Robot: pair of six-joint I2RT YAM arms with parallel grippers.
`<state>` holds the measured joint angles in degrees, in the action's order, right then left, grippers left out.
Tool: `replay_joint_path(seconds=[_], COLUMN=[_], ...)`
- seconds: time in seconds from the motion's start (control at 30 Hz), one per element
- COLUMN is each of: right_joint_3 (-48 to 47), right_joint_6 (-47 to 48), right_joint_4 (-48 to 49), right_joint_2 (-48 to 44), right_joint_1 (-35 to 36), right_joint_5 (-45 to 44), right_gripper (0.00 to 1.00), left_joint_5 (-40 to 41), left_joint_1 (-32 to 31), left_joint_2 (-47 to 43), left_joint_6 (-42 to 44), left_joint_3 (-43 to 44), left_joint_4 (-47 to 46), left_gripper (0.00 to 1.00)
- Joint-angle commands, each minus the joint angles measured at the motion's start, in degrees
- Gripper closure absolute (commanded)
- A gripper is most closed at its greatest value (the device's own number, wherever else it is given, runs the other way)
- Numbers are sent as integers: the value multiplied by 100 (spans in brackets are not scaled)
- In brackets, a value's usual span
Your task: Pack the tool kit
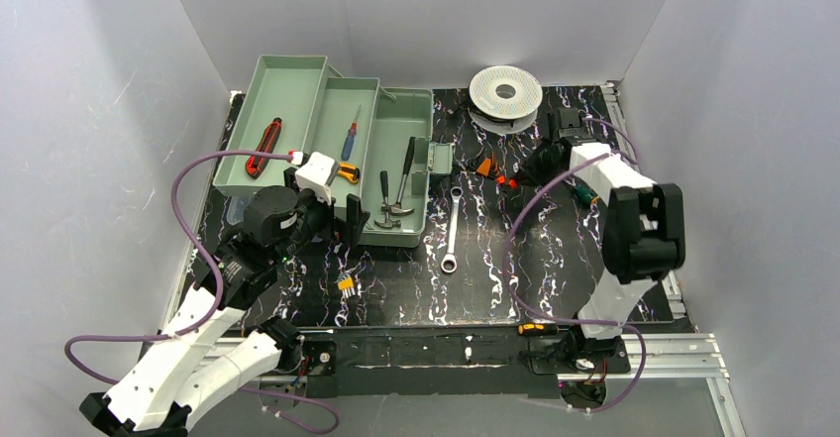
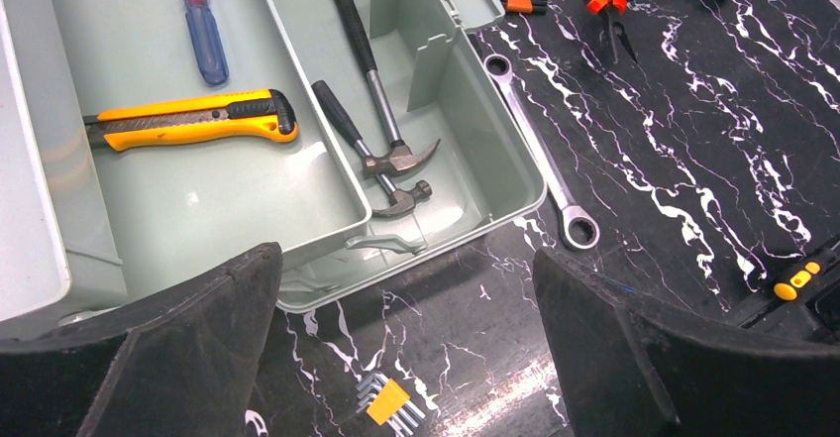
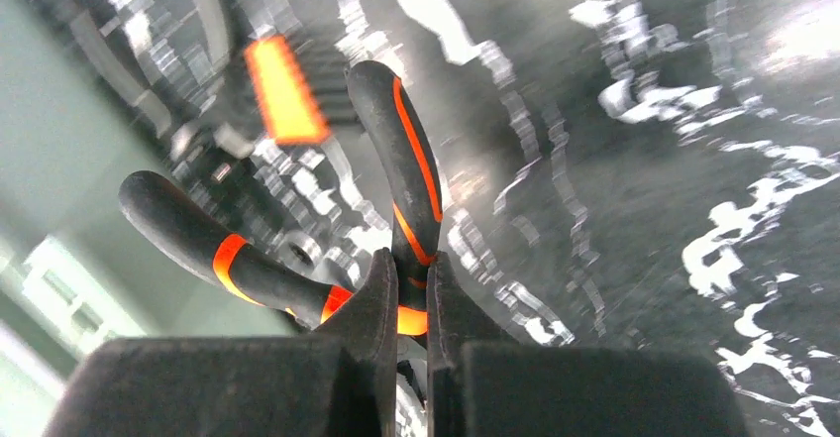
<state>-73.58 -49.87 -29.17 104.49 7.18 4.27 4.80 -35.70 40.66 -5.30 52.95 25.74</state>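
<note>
As right pincer clamps narrow on one handle of black-and-orange pliers, near right side of pale green plastic toolbox, good practice: lift level off black marbled surface, carry left over toolbox wall, lower beside two black-handled hammers. One-handle grip may let pliers swing. Left pincer gapes wide, empty, at toolbox's near edge.

Black marbled worktop — on it sit the green toolbox, a wrench, a white spool and a small yellow-capped bit set.
</note>
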Motion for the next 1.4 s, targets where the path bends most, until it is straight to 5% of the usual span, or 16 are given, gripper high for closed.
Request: replay_joint_path(seconds=[0.0, 0.37, 0.87, 1.2, 1.37], right_joint_3=[343, -771, -4608, -5064, -4280], right_joint_6=[601, 1327, 1438, 1019, 552], right_joint_4=[1397, 1378, 1350, 1963, 1983], right_joint_2=[-1033, -1099, 1489, 1994, 1551], right_joint_1=[250, 2294, 3143, 3496, 3501], right_joint_5=[1257, 260, 736, 213, -703], right_gripper=[99, 99, 99, 99, 99], left_joint_5=[-160, 200, 1213, 1428, 1380], left_joint_1=[28, 61, 134, 143, 147], left_joint_2=[-32, 70, -1039, -1328, -1302], left_joint_6=[107, -220, -261, -257, -243], left_joint_3=[-15, -44, -401, -472, -464], left_joint_4=[10, -88, -457, -501, -478], left_gripper=[2, 2, 2, 2, 2])
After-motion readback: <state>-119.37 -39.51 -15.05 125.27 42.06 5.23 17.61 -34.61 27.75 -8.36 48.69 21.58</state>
